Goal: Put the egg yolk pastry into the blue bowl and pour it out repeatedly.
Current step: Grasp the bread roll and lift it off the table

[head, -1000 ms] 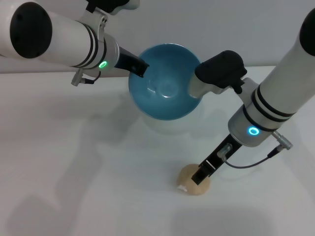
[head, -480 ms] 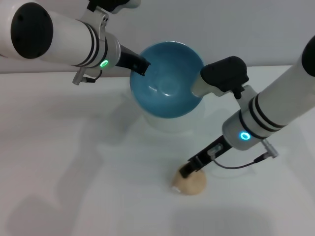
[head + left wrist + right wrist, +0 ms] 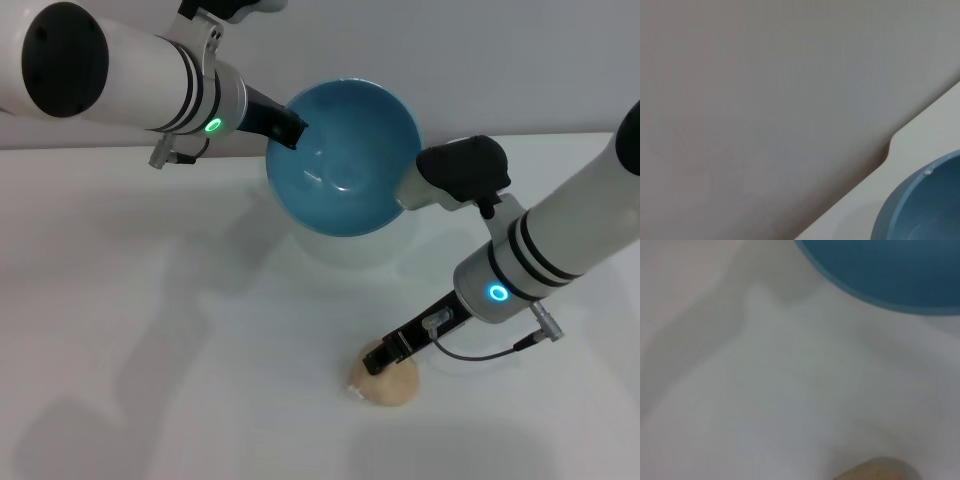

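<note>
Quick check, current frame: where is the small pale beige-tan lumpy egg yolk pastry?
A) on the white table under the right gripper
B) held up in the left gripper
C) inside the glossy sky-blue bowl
A: the small pale beige-tan egg yolk pastry lies on the white table at the right gripper, while the glossy sky-blue bowl at the left gripper shows nothing inside.

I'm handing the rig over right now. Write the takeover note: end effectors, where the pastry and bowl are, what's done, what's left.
Left end effector: clamped on the rim of the blue bowl, holding it tilted above the table, its inside facing the head camera. The bowl is empty.
Right end effector: down at the egg yolk pastry, which lies on the table in front of the bowl. Whether it has gripped the pastry cannot be told.
Done: bowl held up.
Left: confirm the grip, lift the pastry, drop it into the bowl, pour it out, repeat.
</note>
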Available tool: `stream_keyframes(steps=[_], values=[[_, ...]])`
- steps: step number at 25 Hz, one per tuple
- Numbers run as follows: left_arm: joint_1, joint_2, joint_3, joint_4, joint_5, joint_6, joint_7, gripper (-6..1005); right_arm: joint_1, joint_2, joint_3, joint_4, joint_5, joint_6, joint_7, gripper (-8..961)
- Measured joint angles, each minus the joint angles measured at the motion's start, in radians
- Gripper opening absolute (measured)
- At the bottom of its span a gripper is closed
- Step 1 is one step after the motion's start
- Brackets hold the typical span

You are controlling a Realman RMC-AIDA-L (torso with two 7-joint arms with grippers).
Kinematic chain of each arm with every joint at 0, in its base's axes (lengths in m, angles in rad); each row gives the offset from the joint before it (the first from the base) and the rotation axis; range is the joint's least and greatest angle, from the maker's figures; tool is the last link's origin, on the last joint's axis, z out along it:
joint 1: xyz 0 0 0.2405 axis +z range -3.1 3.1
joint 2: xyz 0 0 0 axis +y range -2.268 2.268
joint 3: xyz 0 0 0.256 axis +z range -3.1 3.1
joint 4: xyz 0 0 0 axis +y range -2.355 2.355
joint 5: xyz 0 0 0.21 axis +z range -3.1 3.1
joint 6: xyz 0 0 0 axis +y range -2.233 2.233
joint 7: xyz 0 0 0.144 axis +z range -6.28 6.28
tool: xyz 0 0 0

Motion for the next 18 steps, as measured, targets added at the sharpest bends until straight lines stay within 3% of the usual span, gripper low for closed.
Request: stream_keyframes(steps=[7,18], values=[[0.003,0.000,0.001,0.000,-0.001,0.001,0.003,4,-0.014,-0.001,-0.001,-0.016,0.011,0.020,-0.015,424],[0.002,0.000,0.002,0.000,0.005,-0.023,0.004,4,-0.107,-0.007,0.012,-0.278,0.049,0.148,-0.009,315]])
